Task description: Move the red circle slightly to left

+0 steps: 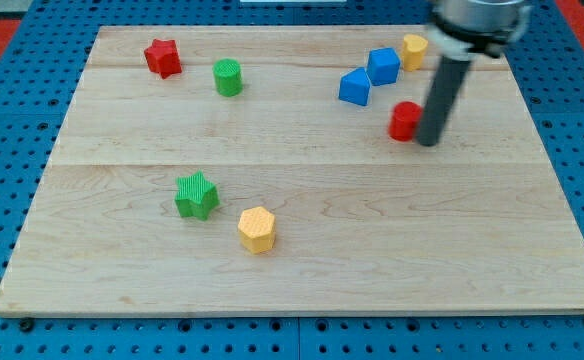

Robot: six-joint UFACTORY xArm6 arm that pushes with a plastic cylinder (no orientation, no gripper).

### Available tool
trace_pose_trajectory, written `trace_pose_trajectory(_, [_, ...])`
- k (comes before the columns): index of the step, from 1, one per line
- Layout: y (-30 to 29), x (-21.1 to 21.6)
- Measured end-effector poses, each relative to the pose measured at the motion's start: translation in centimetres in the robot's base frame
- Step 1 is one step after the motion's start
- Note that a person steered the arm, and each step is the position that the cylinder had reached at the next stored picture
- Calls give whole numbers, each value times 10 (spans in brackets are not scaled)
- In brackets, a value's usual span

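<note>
One small push is all the task asks, and it looks as if this push is only about to begin or has just begun. The red circle (pixel 404 121) lies in the upper right part of the bench (pixel 302 250), and nothing in the view tells how far it must still go; this is a judgement, not something seen.

The end effector is a straight dark rod with no jaws, so it cannot open or close and it holds nothing. The rod's tip (pixel 428 143) stands just beside the red circle, on the view's right side of it, and seems to touch it or almost touch it; the exact contact cannot be made out. This is the correct side for a push toward the view's left.

To the view's upper left of the red circle there is a blue block (pixel 353 87) of uneven shape, then a blue cube (pixel 383 66) and a yellow block (pixel 414 50). The way to the left looks free, passing below the blue block.

Well apart on the left are a green cylinder (pixel 228 77), a red star (pixel 162 58), a green star (pixel 197 195) and a yellow hexagon (pixel 257 229).
</note>
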State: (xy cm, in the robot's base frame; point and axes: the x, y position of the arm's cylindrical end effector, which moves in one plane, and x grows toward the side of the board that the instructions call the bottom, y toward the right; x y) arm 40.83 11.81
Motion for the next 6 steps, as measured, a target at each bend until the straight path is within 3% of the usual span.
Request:
trace_pose_trajectory(2, [45,-14])
trace_pose_trajectory(4, [-30,-28])
trace_pose_trajectory(5, [-8,-16])
trace_pose_trajectory(6, [12,93])
